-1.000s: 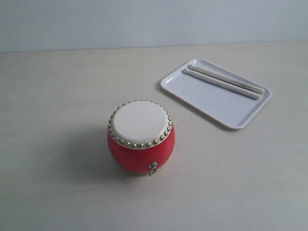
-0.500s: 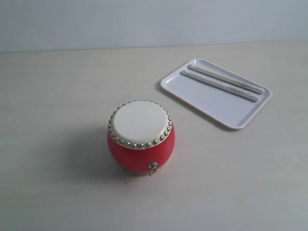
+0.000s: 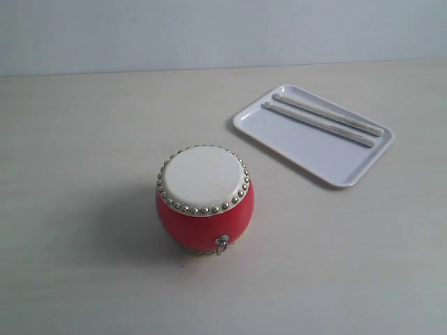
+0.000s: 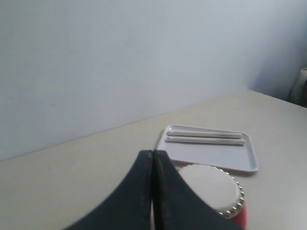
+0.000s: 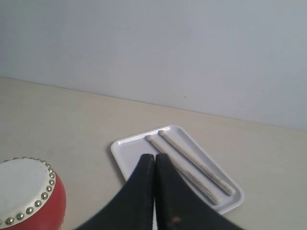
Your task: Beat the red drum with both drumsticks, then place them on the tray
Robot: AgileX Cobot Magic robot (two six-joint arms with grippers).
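The red drum (image 3: 204, 199) stands upright on the pale, smooth table (image 3: 84, 139). It is round and fat like a little barrel, and its red side is shiny. Its flat top is a cream skin (image 3: 202, 174) with a ring of small shiny metal studs (image 3: 202, 209) around the edge. A little metal ring (image 3: 222, 242) hangs low on its front.

The tray (image 3: 307, 143) lies well apart from the drum, farther back and to the right. It is white and glossy, a rectangle with round corners and a low rim. The two drumsticks (image 3: 319, 123) lie inside it, side by side along its far long edge. They are thin and whitish with small round tips.

The left gripper (image 4: 152, 158) has smooth black fingers pressed tight together, with nothing between them. The right gripper (image 5: 155, 158) is the same, closed and empty. Both are up above the table and touch nothing. A plain bluish-white wall (image 3: 209, 35) stands behind.
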